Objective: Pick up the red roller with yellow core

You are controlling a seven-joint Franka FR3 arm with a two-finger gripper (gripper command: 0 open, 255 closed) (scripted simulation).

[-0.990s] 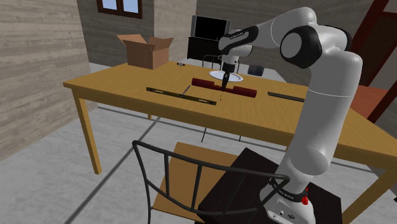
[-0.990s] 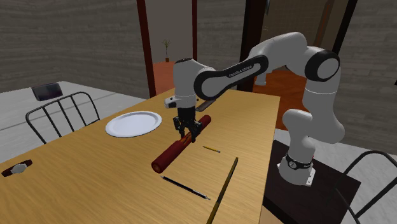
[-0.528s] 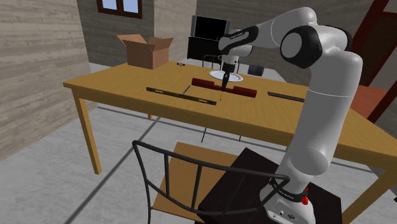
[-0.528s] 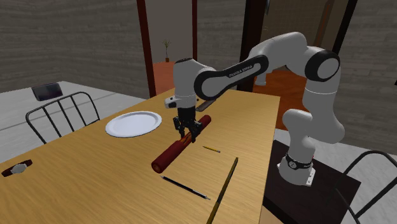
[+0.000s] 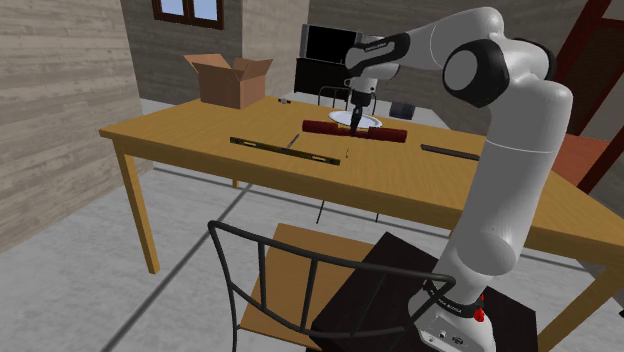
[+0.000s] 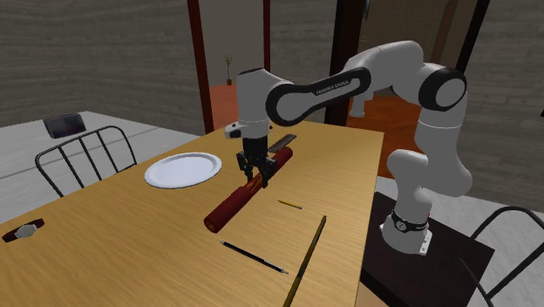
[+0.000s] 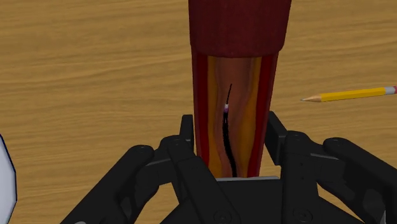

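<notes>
Black end effector [image 6: 254, 174] clamps the dark-red roller with yellow core [image 6: 228, 206] at mid-length, likely for balance. The wooden table [image 6: 131, 253] lies just below.

In my second exterior view the roller [image 6: 228, 206] runs lengthwise over the middle of the surface [image 6: 131, 253], clasped between the fingers of the end effector [image 6: 255, 179]. The plate [image 6: 181, 169] lies to that view's left of it. The pencil [image 6: 290, 204] lies just to its right, the ruler [image 6: 307, 257] further right, the pen [image 6: 253, 257] nearer the camera — all on the surface. In my shoulder view a box [image 5: 228, 78] stands at the far left corner, and a chair [image 5: 300, 280] sits before the surface, beside the stand [image 5: 400, 300].
</notes>
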